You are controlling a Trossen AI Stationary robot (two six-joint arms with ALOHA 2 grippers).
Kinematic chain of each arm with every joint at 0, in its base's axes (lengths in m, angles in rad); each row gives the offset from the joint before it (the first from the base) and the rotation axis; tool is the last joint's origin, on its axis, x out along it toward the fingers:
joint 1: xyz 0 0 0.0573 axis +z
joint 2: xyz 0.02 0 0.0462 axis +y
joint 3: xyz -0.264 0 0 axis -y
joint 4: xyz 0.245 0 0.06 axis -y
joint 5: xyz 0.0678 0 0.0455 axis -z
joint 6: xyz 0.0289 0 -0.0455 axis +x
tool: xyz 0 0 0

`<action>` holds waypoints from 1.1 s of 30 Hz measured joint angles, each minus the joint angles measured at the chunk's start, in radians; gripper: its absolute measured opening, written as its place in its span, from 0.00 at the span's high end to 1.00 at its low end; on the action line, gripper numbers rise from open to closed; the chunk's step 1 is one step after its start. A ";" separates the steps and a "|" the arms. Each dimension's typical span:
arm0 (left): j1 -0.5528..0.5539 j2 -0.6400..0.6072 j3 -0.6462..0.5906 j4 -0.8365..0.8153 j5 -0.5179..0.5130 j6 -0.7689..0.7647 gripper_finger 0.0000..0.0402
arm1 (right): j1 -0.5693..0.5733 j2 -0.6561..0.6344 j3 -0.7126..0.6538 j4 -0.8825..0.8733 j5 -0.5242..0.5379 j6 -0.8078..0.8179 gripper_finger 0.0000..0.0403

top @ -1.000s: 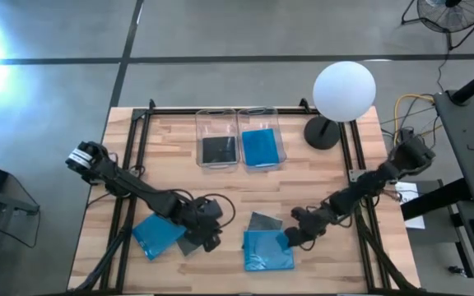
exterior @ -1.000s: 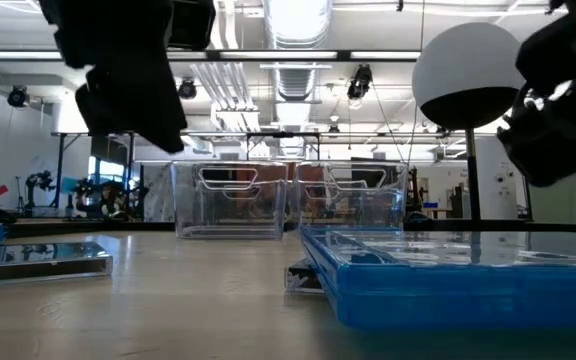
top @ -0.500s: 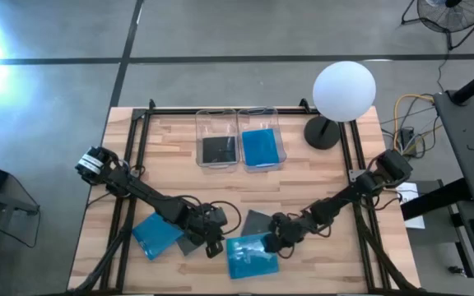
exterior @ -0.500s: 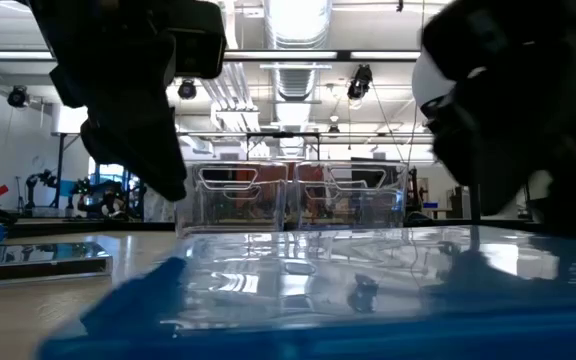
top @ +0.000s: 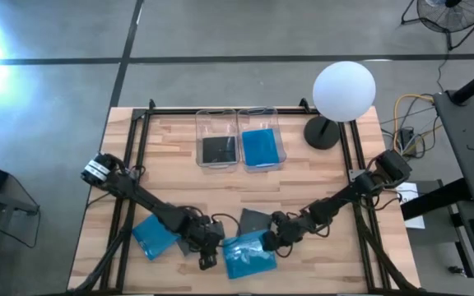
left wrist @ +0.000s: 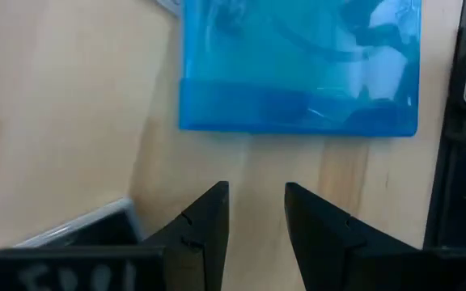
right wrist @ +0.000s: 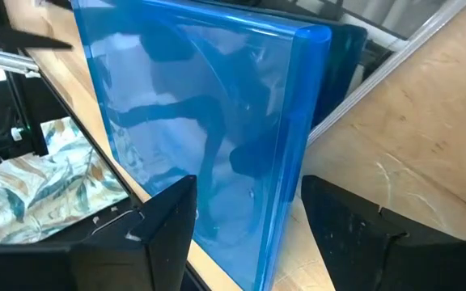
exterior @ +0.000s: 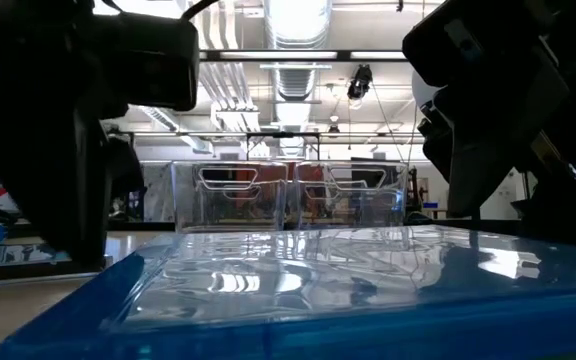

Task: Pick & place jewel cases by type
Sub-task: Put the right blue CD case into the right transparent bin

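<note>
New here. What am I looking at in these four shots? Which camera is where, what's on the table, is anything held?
Two robot arms work at a wooden table. One camera looks straight down, one sits at table height, and one rides on each wrist. Flat jewel cases lie on the table: a blue case at the right gripper, a dark case beside it, and another blue case further left. The left gripper, jaws open, holds nothing. Two clear bins contain a binned dark case and a binned blue case.
</note>
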 joint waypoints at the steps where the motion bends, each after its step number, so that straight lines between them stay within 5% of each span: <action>1: -0.003 0.011 0.000 0.021 0.000 -0.006 0.74 | 0.000 0.000 0.000 0.000 0.000 0.000 0.44; 9: 0.012 0.098 0.000 0.217 0.004 -0.060 0.74 | -0.001 0.011 0.037 0.027 -0.002 -0.048 0.44; 19: 0.035 0.101 0.001 0.232 0.001 -0.060 0.74 | 0.002 0.007 0.120 0.029 -0.112 -0.157 0.47; 33: 0.020 0.049 -0.003 0.145 -0.089 -0.060 0.74 | 0.008 -0.123 0.109 -0.015 0.022 -0.060 0.90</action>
